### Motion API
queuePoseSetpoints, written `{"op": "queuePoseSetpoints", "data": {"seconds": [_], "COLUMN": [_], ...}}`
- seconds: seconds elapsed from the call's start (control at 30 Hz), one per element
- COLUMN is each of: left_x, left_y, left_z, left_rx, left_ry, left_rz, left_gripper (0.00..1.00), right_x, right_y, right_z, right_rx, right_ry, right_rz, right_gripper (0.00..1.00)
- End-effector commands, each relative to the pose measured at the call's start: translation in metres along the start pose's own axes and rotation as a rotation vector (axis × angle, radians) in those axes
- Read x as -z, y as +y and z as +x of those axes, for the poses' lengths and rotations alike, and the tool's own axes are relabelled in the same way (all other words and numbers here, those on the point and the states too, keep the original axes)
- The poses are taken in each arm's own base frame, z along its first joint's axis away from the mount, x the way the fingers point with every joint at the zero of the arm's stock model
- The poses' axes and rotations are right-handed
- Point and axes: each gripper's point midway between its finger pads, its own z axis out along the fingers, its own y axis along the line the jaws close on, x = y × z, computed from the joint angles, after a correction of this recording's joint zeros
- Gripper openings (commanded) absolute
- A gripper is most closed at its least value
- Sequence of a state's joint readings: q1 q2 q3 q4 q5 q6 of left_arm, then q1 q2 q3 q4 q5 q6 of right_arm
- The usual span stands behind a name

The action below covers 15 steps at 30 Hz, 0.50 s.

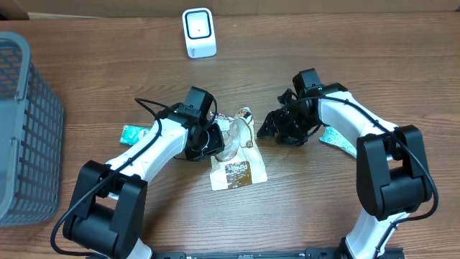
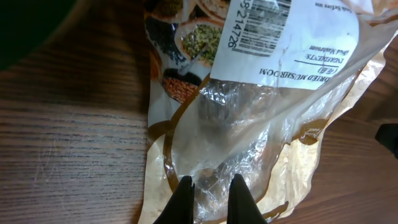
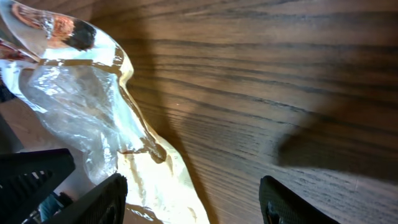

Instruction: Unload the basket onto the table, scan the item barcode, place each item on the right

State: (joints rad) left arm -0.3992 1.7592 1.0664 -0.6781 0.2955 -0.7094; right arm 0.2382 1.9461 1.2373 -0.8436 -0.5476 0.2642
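Note:
The item is a clear and gold plastic bag (image 1: 237, 162) of dried mushroom, lying crumpled on the wooden table between the two arms. Its white label with the barcode (image 2: 261, 25) faces up at the top of the left wrist view. My left gripper (image 2: 210, 196) is shut, empty, just above the bag's clear film near one end, and from above it (image 1: 215, 140) sits at the bag's left side. My right gripper (image 3: 193, 202) stands open just right of the bag (image 3: 81, 118), one finger (image 3: 102, 199) over the gold edge, the other over bare wood. The white scanner (image 1: 199, 32) stands at the back.
A grey slatted basket (image 1: 25, 122) fills the left edge of the table. One small teal packet (image 1: 131, 134) lies beside the left arm, another (image 1: 336, 139) under the right arm.

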Motion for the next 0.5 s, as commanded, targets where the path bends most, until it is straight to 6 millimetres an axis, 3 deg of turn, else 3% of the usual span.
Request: {"op": "queuePoseSetpoints", "data": {"seconds": [0.0, 0.27, 0.37, 0.47], "left_x": [-0.004, 0.071, 0.098, 0.109], "left_y": [0.003, -0.013, -0.004, 0.013], "left_z": [0.001, -0.032, -0.042, -0.051], "left_rx": [-0.020, -0.141, -0.162, -0.171], "left_ry": [0.034, -0.163, -0.259, -0.331], "left_rz": [-0.031, -0.109, -0.184, -0.290], "left_gripper": [0.04, 0.04, 0.04, 0.04], "right_x": [-0.002, -0.002, -0.002, -0.002], "right_y": [0.003, 0.004, 0.004, 0.004], "right_z": [0.000, -0.001, -0.001, -0.001], "right_rx": [0.016, 0.020, 0.020, 0.020], "right_ry": [0.003, -0.002, -0.002, -0.003], "right_rz": [-0.025, -0.026, -0.026, -0.026], "right_gripper": [0.66, 0.66, 0.66, 0.67]}}
